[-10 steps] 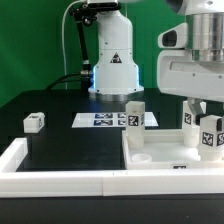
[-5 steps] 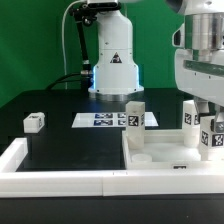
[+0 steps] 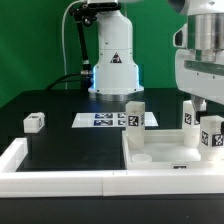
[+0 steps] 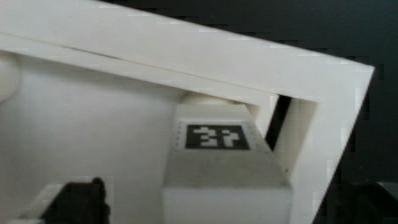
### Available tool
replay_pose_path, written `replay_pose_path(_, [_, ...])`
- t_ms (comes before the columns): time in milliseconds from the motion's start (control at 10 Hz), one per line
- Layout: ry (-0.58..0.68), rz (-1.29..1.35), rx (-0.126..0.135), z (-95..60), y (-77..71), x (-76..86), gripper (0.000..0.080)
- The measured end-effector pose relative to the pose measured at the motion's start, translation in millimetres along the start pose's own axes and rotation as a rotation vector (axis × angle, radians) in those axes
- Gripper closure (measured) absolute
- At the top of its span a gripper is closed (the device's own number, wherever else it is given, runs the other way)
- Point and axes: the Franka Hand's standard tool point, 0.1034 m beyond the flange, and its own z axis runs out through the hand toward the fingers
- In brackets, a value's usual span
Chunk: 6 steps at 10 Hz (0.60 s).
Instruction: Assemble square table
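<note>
While the white square tabletop lies flat like a shallow tray on the black table at the exterior view's right, hard against the long white rim, three tagged white legs stand upright on it with their long axes vertical: one at its far corner towards the exterior view's left and two close together at the right, while a fourth leg lies alone, well apart, at the left. Beyond the tabletop the marker board rests flat on the black surface. Hanging over the right-hand pair, the gripper stands spread wide and pinches nothing, and the wrist view shows a tagged leg in the tray's corner with its top between the dark fingertips.
</note>
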Motion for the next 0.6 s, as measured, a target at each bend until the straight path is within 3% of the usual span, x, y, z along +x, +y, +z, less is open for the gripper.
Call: replay_pose_path(600, [0.019, -0.674, 0.03, -2.4, -5.9, -2.3, 0.0151])
